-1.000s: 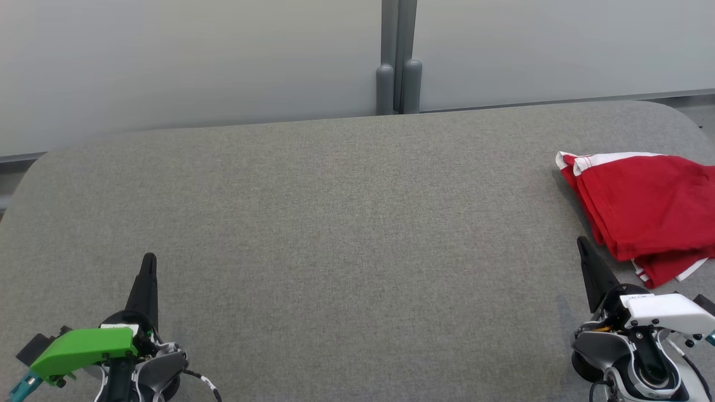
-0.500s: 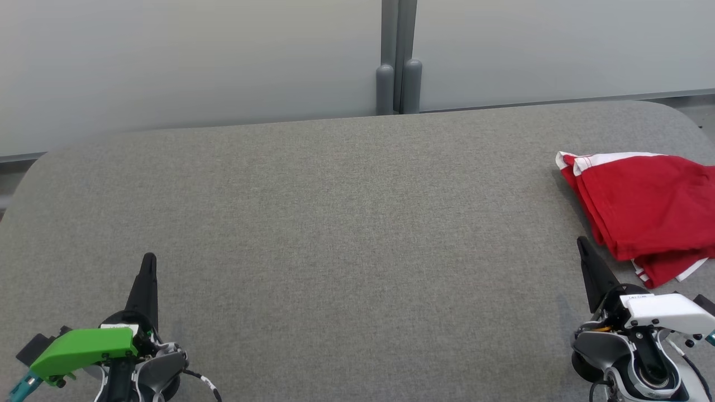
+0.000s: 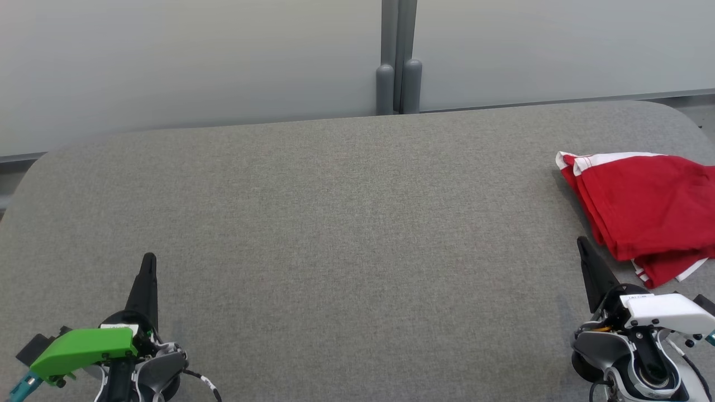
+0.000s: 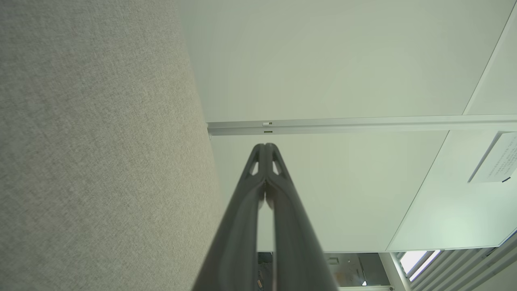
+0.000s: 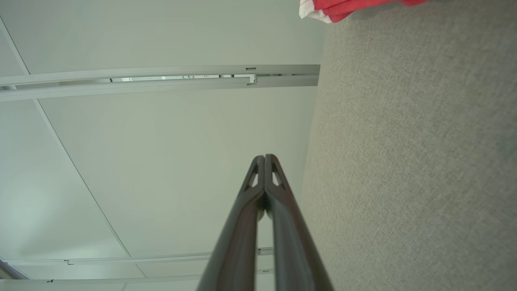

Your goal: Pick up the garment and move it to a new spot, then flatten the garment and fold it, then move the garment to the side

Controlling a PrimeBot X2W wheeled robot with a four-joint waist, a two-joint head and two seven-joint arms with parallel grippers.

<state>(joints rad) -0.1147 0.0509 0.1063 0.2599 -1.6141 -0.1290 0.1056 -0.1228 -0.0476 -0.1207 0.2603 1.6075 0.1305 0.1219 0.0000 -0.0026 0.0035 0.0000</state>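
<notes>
A red garment (image 3: 648, 212) with white striped trim lies folded at the right edge of the grey fabric table (image 3: 346, 223); its corner (image 5: 335, 8) also peeks in at the top of the right wrist view. My right gripper (image 3: 581, 241) rests just left of and below the garment, shut and empty, its fingertips pressed together (image 5: 265, 157). Down at the lower left my left gripper (image 3: 148, 257) is shut too, holding nothing, tips touching (image 4: 265, 145).
Pale partition panels (image 3: 195, 56) with a grey post (image 3: 397, 61) stand along the table's far edge. The wide grey surface stretches between the two grippers.
</notes>
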